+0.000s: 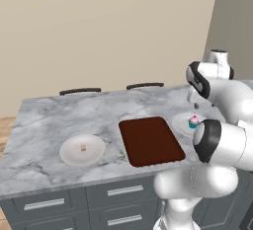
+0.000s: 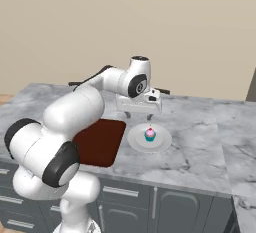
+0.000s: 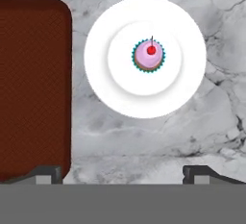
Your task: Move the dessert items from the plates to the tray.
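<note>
A grey-veined marble counter (image 1: 44, 120) tops a bank of dark grey drawers (image 1: 44, 204) with silver handles. Toward its left end sits a round, pale plate (image 1: 82, 149), and a small tan-pink morsel (image 1: 83, 148) rests near its middle. Just right of that, well apart from the plate, a flat reddish-brown tray (image 1: 150, 140) with rounded corners lies on the marble; its surface is bare. Further right again, just beside the tray's far edge, is a second pale plate (image 2: 150, 139) carrying a cupcake (image 2: 149, 134) with a teal wrapper, pink frosting and a red cherry on top. The cupcake stands upright at the plate's centre.

The white robot arm reaches over the counter with its gripper (image 2: 138, 115) held above the marble, between the tray and the cupcake plate, pointing down. Its two dark fingers (image 3: 45, 174) are spread wide apart, with nothing between them. Seen from the hand, the tray lies left and the cupcake plate right.
</note>
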### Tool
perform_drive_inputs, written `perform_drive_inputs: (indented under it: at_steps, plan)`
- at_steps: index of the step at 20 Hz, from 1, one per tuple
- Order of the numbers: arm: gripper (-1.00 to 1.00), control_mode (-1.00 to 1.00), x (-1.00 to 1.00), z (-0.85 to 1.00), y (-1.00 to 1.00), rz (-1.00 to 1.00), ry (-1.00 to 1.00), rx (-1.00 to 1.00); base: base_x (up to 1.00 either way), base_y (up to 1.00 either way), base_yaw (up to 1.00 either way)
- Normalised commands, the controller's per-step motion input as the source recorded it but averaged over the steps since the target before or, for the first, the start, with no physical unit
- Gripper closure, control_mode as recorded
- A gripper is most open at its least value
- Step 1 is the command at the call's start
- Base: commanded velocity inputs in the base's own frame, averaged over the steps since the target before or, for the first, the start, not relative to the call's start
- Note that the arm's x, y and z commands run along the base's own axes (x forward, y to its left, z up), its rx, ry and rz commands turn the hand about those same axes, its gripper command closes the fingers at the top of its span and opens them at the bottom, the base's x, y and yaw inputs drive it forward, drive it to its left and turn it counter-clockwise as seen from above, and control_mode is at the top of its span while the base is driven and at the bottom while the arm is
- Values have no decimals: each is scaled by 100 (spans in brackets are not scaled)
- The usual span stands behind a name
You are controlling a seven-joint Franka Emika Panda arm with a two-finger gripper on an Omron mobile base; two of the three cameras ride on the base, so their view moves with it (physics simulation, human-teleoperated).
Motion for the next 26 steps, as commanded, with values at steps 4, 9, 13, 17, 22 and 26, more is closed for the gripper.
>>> perform_drive_inputs:
  at_steps: [4, 9, 13, 17, 22, 26]
  plan:
    - [-100, -100, 14, -49, -1, -2, 4, 1, 0, 0, 0]
    - [-100, -100, 17, -39, -10, 0, 0, 3, 0, 0, 0]
    - [-100, -100, 35, -20, -4, 0, -2, 2, 0, 0, 0]
    - [-100, -100, 34, -3, 0, 0, -3, 0, 0, 0, 0]
    - [-100, -100, 21, 0, -7, 0, 0, 0, 0, 0, 0]
    - [-100, -100, 39, -16, -22, 0, 0, 0, 0, 0, 0]
